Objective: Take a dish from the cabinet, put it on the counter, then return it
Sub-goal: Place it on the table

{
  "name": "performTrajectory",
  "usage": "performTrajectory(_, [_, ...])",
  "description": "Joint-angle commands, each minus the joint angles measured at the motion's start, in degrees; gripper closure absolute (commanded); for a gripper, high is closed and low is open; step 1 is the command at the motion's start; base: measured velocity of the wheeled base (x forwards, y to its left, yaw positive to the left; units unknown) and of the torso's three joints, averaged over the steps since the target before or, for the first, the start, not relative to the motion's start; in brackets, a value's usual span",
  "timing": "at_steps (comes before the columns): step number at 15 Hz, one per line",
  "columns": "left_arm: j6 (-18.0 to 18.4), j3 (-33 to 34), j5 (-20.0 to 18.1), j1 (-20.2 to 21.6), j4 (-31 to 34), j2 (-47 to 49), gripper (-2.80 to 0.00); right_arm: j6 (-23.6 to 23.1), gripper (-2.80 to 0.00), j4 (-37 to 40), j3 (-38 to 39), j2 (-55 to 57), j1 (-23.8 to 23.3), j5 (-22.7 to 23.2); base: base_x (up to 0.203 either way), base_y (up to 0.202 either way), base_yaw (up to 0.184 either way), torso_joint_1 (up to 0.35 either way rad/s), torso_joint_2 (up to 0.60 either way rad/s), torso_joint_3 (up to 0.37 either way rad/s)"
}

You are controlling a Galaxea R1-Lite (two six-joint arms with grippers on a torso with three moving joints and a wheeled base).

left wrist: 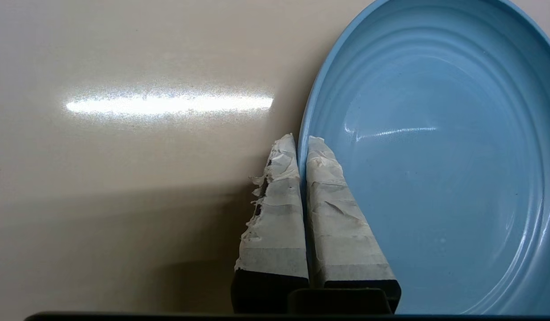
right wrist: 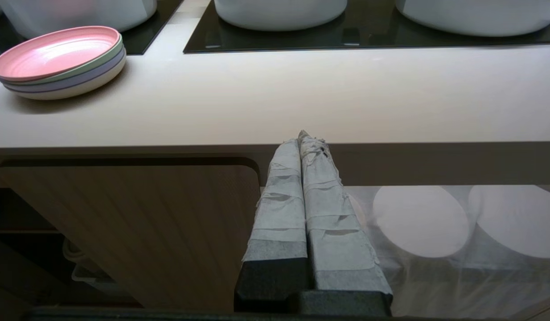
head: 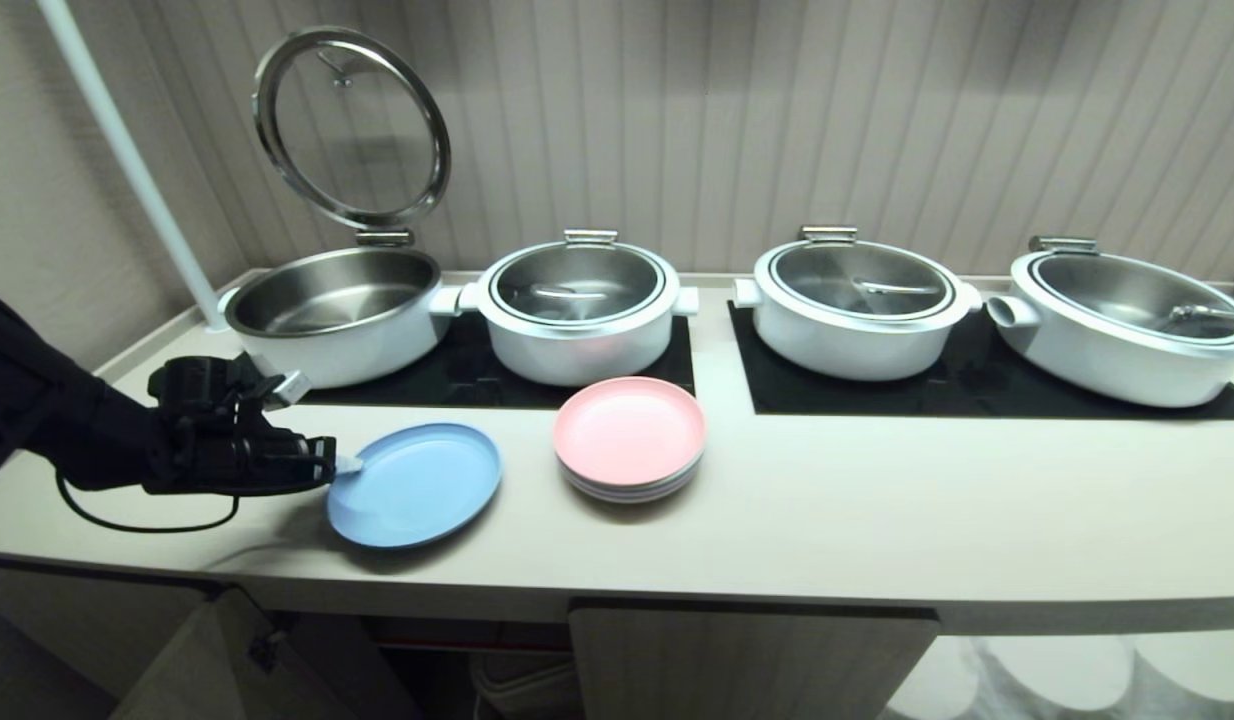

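1. Two cabinet doors are showing nearest, under the counter's front edge: one closed fluted door [head: 752,660] at the middle and one swung open [head: 192,655] on the robot's left, exposing the dark cabinet [head: 427,665] interior.
2. One right claw [right wrist: 307,136] is hanging low in front of the counter edge beside the closed door, its taped fingers [right wrist: 281,200] pressed together on nothing.
3. One left arm is reaching in level from the robot's left over the counter [head: 877,510], and its left claw [head: 345,465] is pointing toward the middle, with its fingers [left wrist: 275,209] clamped together on the near-left rim of the dish [head: 415,484].
4. One blue dish is lying near the counter's front edge, with one finger inside the rim and one outside; whether it is fully resting on the surface I cannot tell.
5. One stack of pastel plates [head: 629,438], pink on top, is sitting just to the right of the dish, apart from it.
6. Two black mats [head: 977,385] are lying farther back, carrying four white pots: one with its lid raised open [head: 332,312] and three with lids down [head: 575,308], [head: 857,305], [head: 1127,322].
7. One white pole [head: 127,160] is slanting up at the far left against the plain side wall [head: 777,110].
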Motion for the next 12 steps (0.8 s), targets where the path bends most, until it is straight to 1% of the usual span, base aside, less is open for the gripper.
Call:
performTrajectory(1, [0.0,-0.1,-0.1,-0.1,-0.1,0.2,0.0,0.0,0.0,0.0,0.0,0.0,0.0,0.0,0.0,0.0,0.0,0.0,0.0,0.0])
performTrajectory(12, [0.3,0.1,-0.1,-0.3,-0.2,0.3,0.0,0.0,0.0,0.0,-0.1,0.0,0.0,0.0,0.0,0.0,0.0,0.0,0.0,0.0])
